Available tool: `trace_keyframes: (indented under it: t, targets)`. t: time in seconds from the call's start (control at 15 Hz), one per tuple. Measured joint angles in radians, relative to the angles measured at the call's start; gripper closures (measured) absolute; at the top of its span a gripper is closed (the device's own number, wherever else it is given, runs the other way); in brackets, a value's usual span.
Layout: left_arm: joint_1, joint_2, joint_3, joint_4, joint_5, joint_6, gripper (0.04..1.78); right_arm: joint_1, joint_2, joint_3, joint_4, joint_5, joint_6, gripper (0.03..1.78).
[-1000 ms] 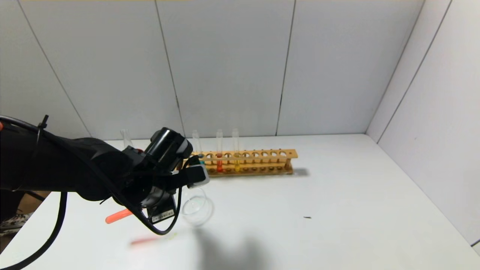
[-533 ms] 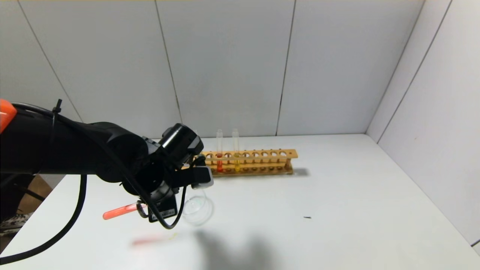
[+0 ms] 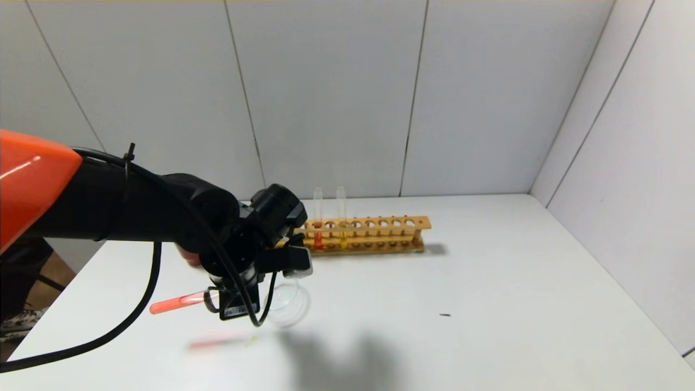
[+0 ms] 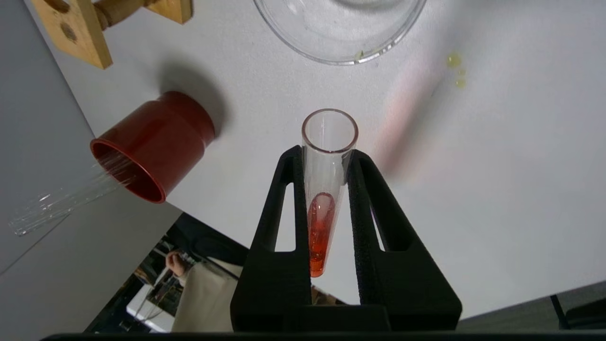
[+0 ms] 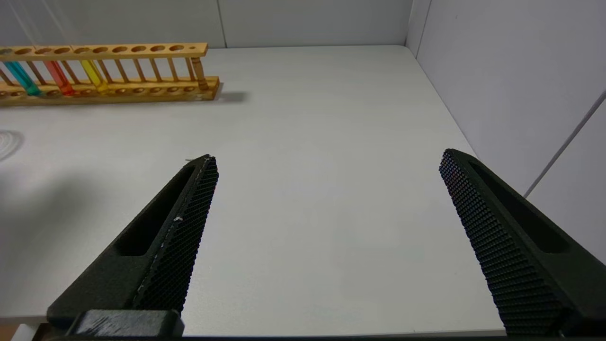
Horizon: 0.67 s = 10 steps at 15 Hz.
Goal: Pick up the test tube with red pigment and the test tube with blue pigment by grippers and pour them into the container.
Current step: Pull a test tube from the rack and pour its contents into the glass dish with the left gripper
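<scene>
My left gripper point(image 3: 244, 293) point(image 4: 326, 156) is shut on the test tube with red pigment point(image 3: 176, 303) point(image 4: 321, 222), gripping it near its open mouth. The tube lies almost level above the table, round bottom away from the container, and the salmon liquid sits in the bottom half. The container point(image 3: 288, 304) point(image 4: 341, 33), a clear shallow dish, lies just beyond the tube's mouth. The test tube with blue pigment point(image 5: 21, 78) stands in the wooden rack point(image 5: 109, 71); in the head view my left wrist hides it. My right gripper point(image 5: 326, 161) hovers open over bare table, out of the head view.
The rack point(image 3: 364, 233) also holds an orange-red tube point(image 3: 317, 239) and a yellow tube point(image 3: 342, 236). A dark red cup point(image 4: 151, 142) with an empty glass tube point(image 4: 61, 203) in it stands near the rack's left end. Small yellow drops point(image 4: 454, 61) dot the table.
My left gripper has turned a little in place, still holding the red tube. The tube has tipped closer to level. My wrist now covers the blue tube in the head view.
</scene>
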Motion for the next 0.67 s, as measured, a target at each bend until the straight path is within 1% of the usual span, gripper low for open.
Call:
trace_keyframes:
  t: [0.13, 0.4, 0.67]
  targets:
    - [-0.002, 0.014, -0.036, 0.056, 0.018, 0.002, 1.51, 0.000, 0.000, 0.000, 0.000, 0.000, 0.000, 0.10]
    - [-0.012, 0.035, -0.069, 0.104, 0.053, 0.010, 1.51, 0.000, 0.000, 0.000, 0.000, 0.000, 0.000, 0.10]
    - [-0.026, 0.075, -0.127, 0.133, 0.066, 0.017, 1.51, 0.000, 0.000, 0.000, 0.000, 0.000, 0.000, 0.10]
